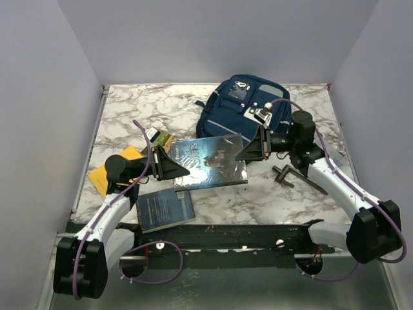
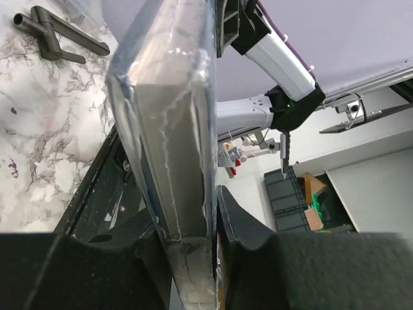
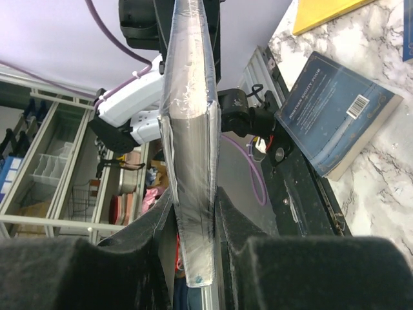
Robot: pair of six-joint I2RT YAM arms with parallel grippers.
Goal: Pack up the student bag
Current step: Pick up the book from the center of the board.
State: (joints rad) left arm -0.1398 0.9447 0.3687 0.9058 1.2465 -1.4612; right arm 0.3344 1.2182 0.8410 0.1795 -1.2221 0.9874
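Marble-patterned tabletop, pale walls on three sides.

Left gripper (image 1: 178,169): closing on the left edge of a shrink-wrapped book (image 1: 211,161). In the left wrist view, both fingers (image 2: 240,227) close on the wrapped covers. Right gripper (image 1: 245,152): clenched on the same book at its right edge, pads (image 3: 232,223) tight on either face. The book spans the gap between the two arms, dark cover facing up, wrap glinting.

Around the book:
- Student bag (image 1: 242,106) lies just beyond the book's far edge, a little to the right. Navy, front side up, white clips showing. The book's far edge reaches the bag's near edge; I cannot tell whether they touch.
- Black T-shaped handle (image 1: 297,175) lies flat to the right of the book, apart from it.
- Blue paperback (image 1: 166,208) lies near-left of the book, back cover up, barcode visible in the right wrist view.
- Yellow envelope (image 1: 106,174) lies left of the book, partly under the left arm.
- Small green-and-black packet (image 1: 158,137) sits at the book's far-left corner.
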